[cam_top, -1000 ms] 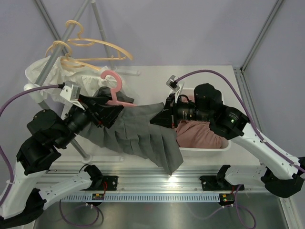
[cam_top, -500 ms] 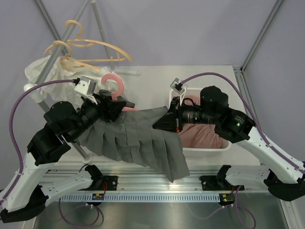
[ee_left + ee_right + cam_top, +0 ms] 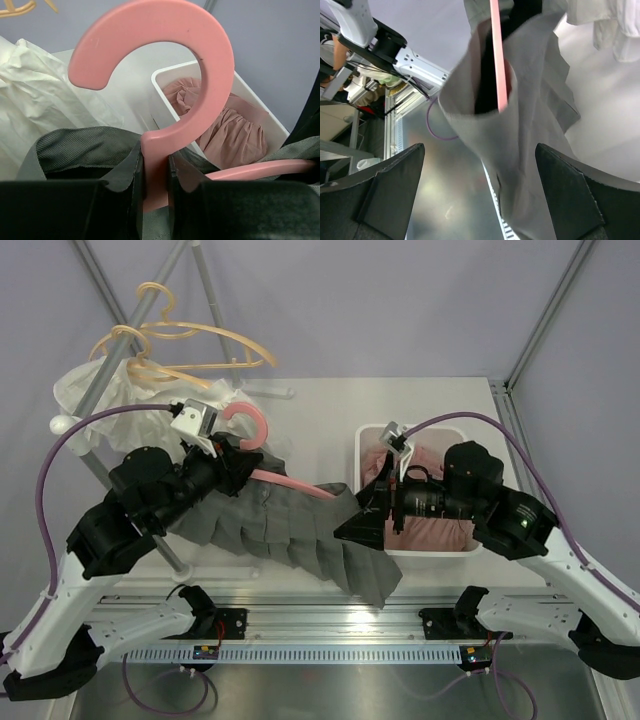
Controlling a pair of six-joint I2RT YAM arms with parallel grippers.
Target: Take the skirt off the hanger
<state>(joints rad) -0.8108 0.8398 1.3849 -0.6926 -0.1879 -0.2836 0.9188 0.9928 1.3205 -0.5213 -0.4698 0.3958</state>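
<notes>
While the left gripper clamps the smooth pink plastic hanger by its neck, the pleated grey skirt drapes from it at table centre, trailing toward 5 o'clock.
Twill fabric bunches around the neck, hiding part of the hanger's bar. The right gripper is spread wide at the skirt's end, with contact unclear. A white bin of crumpled pink cloth sits at 3 o'clock.

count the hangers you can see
3. A pink hanger, its neck clamped in the left gripper and the skirt on it. An upper tan hanger and a lower tan hanger hang at upper left. They overlap, so another may be hidden.
</notes>
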